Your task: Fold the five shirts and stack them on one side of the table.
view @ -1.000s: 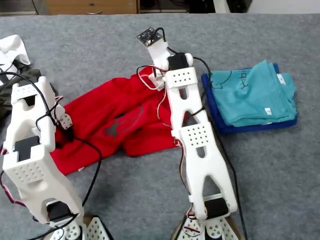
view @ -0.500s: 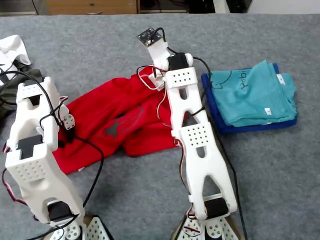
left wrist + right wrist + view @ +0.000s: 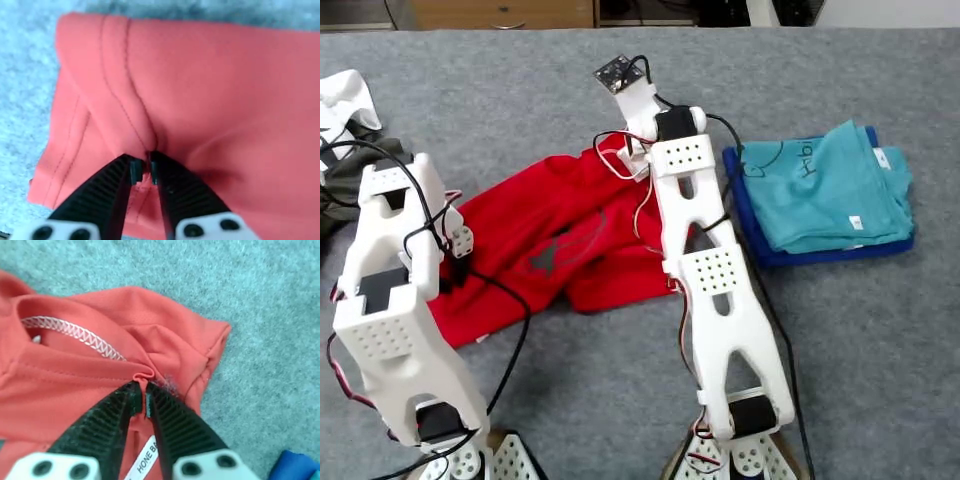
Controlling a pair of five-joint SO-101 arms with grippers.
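Across the grey felt table (image 3: 880, 350), left gripper (image 3: 144, 167) and right gripper (image 3: 140, 395) each clamp a fold of the crumpled red shirt (image 3: 535, 225). Folded teal and blue shirts (image 3: 825, 190) lie beside it

The left arm (image 3: 385, 300) and right arm (image 3: 715, 290) are white plastic, with panels dotted by small holes and black motors at the joints. Black, red and white cables (image 3: 527, 322) loop along them. The left gripper (image 3: 144, 167) and right gripper (image 3: 141, 396) have black ribbed fingers (image 3: 105, 192) on white bases with screws (image 3: 42, 232).
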